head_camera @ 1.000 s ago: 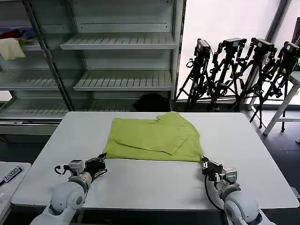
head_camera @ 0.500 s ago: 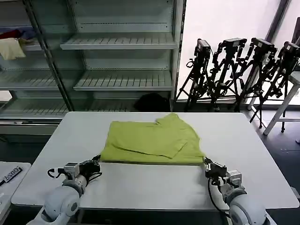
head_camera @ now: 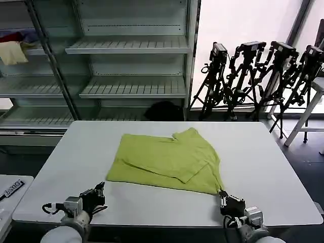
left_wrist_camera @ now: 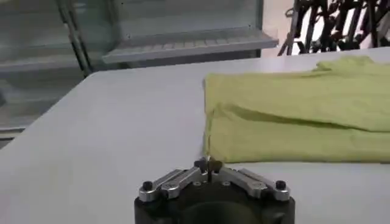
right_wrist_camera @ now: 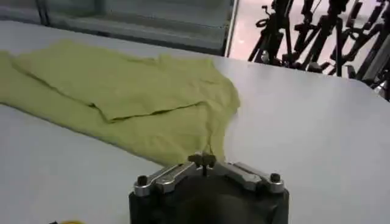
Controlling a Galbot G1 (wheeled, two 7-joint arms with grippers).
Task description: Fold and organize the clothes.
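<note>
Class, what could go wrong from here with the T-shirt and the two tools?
1. The right tool pinches a near corner of the T-shirt; pulling could drag it askew or off the table.
2. The left tool is shut, clear of the T-shirt, so that side is unheld and the fold may slip.

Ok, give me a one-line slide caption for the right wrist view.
Right gripper shut at the near corner of the half-folded yellow-green T-shirt on the white table.

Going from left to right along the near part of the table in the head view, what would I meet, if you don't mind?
Left gripper → T-shirt → right gripper.
</note>
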